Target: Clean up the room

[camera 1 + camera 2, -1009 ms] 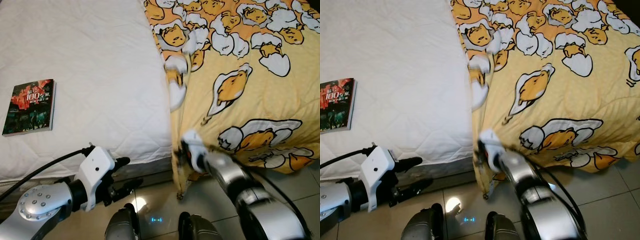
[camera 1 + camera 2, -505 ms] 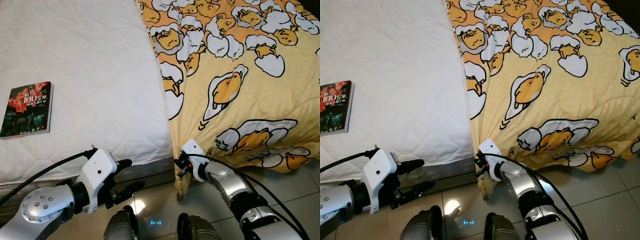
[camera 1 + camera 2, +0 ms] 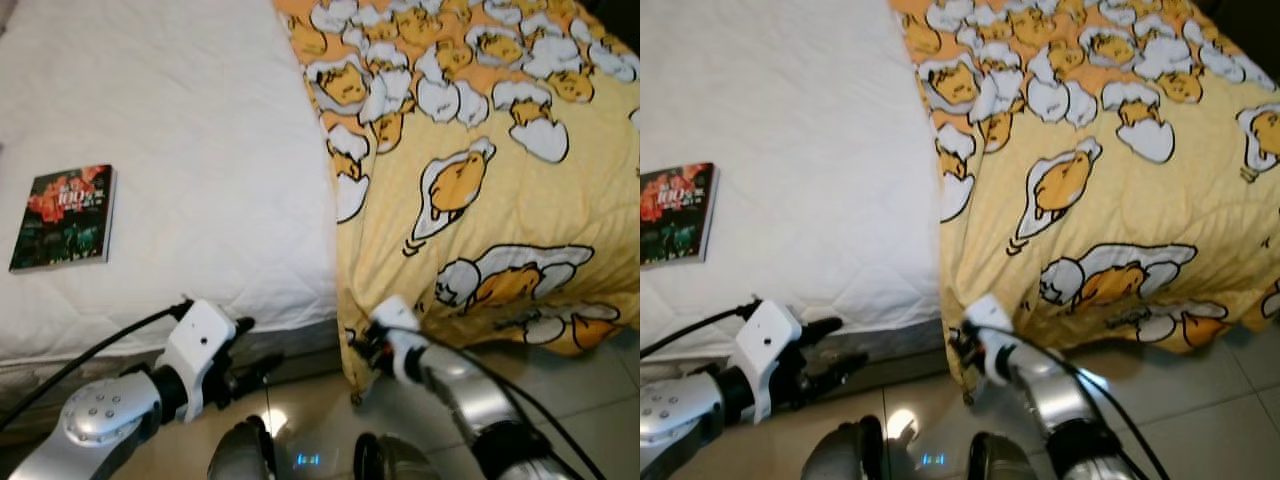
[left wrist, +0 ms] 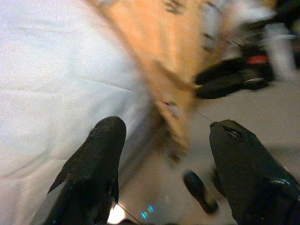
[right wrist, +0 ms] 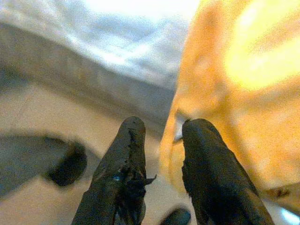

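A yellow blanket (image 3: 480, 150) printed with egg characters covers the right half of the bed and hangs over its front edge. My right gripper (image 3: 358, 345) is low at the blanket's hanging left corner; in the right wrist view its fingers (image 5: 133, 140) stand apart with the blanket's edge (image 5: 171, 150) not pinched between them. My left gripper (image 3: 258, 345) hovers open in front of the mattress edge, left of that corner, holding nothing. A dark book (image 3: 62, 215) with a red cover picture lies flat on the bare white mattress (image 3: 200, 130) at the left.
Glossy beige floor tiles (image 3: 310, 395) run along the front of the bed. My own legs (image 3: 245, 455) show at the bottom of the head views. A black cable (image 3: 90, 345) trails from my left arm across the mattress edge.
My right gripper has stayed at the blanket's hanging corner over the last half second. The left gripper has hardly moved. The head camera has shifted a little and the picture is blurred.
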Available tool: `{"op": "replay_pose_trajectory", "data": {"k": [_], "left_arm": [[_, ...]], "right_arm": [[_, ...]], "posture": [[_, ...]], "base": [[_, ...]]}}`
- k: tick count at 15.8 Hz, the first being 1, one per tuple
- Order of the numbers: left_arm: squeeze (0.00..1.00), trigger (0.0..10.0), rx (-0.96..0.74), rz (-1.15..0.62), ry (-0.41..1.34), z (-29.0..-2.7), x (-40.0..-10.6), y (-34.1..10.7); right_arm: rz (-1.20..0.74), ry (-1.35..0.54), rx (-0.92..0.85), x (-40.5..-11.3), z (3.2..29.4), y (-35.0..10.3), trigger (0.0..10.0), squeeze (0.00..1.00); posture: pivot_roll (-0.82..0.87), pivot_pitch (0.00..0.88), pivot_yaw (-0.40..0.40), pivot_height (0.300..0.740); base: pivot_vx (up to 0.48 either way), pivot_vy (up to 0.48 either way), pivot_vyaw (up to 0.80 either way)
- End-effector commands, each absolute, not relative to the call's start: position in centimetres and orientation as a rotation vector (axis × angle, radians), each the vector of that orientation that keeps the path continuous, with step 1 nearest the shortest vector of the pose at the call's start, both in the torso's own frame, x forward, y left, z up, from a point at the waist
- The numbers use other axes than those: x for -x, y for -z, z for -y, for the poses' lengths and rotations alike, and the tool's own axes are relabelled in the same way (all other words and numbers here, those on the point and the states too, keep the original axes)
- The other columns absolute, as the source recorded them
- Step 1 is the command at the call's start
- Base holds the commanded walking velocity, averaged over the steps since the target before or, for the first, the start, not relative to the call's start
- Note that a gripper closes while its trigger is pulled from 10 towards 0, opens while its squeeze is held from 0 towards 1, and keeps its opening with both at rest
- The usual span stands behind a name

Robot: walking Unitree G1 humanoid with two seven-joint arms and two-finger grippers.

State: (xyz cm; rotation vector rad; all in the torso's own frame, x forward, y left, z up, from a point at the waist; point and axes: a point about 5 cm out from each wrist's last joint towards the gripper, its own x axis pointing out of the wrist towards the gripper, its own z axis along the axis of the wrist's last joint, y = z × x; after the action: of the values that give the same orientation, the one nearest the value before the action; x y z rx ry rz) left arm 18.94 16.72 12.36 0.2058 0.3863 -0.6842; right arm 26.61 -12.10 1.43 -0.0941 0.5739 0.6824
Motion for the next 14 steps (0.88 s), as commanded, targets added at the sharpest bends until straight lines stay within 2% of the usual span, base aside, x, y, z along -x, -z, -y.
{"op": "replay_pose_trajectory", "data": {"k": [1,2,4,7,9,10,14], "left_arm": [[0.00,10.0,-0.193,-0.371,0.590,-17.2,-19.4,-12.1],[0.00,10.0,-0.150,-0.339,0.506,-17.4,-20.1,-12.1],[0.00,10.0,-0.092,-0.255,0.385,-17.3,-21.3,-12.7],[0.00,10.0,-0.106,-0.199,0.288,-16.7,-23.1,-12.7],[0.00,10.0,-0.094,-0.181,0.275,-16.4,-23.5,-12.8],[0.00,10.0,-0.100,-0.162,0.268,-16.1,-24.0,-13.2],[0.00,10.0,-0.140,-0.126,0.285,-16.1,-24.5,-13.6]], "right_arm": [[-0.514,-0.631,0.051,-26.6,13.0,-2.7,10.0,1.00],[-0.445,-0.572,0.045,-26.5,13.7,-3.9,10.0,1.00],[-0.372,-0.431,0.048,-26.2,15.0,-5.5,10.0,1.00],[-0.295,-0.250,0.029,-25.3,16.3,-7.2,10.0,1.00],[-0.278,-0.195,0.011,-25.0,16.7,-7.5,10.0,1.00],[-0.292,-0.180,-0.009,-24.9,16.7,-7.3,10.0,0.00],[-0.304,-0.156,-0.072,-24.8,16.0,-7.1,10.0,0.00]], "posture": [[0.05,0.051,-0.018,0.740],[0.03,0.012,-0.014,0.740],[0.01,0.000,-0.012,0.740],[-0.05,0.000,-0.003,0.740],[-0.05,0.000,-0.003,0.740],[-0.04,0.000,-0.014,0.740],[-0.02,0.000,-0.025,0.740]], "base": [[0.000,0.000,0.00],[0.000,0.000,0.00],[0.000,0.000,0.00],[0.000,0.000,-0.75],[0.000,0.000,-0.78],[0.000,0.000,0.00],[0.000,0.000,0.00]]}}
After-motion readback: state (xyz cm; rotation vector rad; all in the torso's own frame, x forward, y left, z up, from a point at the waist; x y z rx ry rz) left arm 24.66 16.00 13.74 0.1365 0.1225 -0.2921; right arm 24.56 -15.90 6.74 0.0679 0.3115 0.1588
